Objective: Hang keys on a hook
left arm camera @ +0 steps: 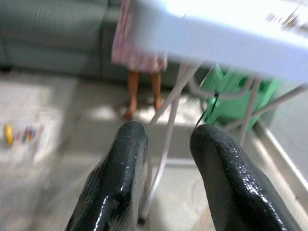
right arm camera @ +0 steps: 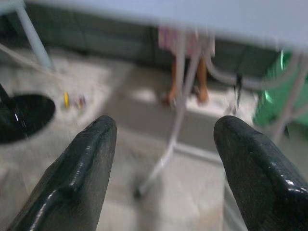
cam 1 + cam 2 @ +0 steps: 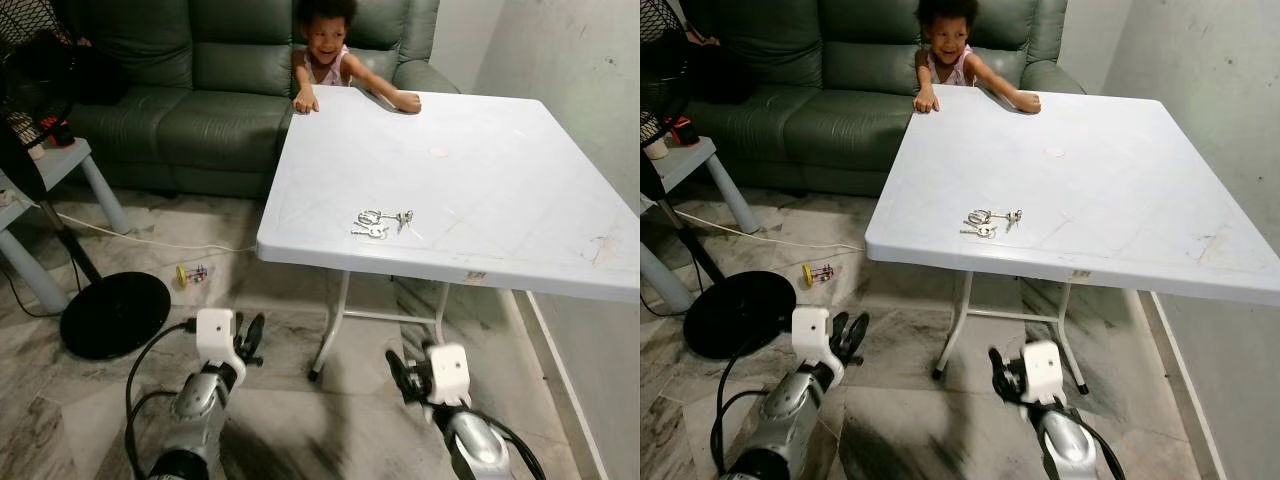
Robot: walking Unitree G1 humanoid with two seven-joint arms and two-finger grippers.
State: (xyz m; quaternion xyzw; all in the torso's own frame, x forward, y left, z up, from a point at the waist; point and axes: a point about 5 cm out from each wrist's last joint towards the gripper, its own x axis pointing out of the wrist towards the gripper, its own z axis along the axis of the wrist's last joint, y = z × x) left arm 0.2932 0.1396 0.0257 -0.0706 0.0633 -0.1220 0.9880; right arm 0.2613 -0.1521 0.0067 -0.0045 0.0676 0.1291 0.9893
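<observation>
both grippers, left gripper [image 3: 250,338] and right gripper [image 3: 403,377], gape below white table [image 3: 500,180] holding keys [image 3: 380,222].

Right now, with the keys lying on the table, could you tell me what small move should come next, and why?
Probably raise the right tool toward the keys. They lie untouched near the white table's front edge, while both tools hang open below tabletop height, the left tool farther off. A person leans on the far edge.

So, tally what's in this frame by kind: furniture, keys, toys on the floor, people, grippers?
Furniture: 4, the white table, green sofa, grey side table and standing fan
Key bunch: 1, keys on the white table
Floor toy: 1, small toy
Person: 1, person at the far edge
Grippers: 2, left gripper, right gripper, both low
Total: 9
</observation>
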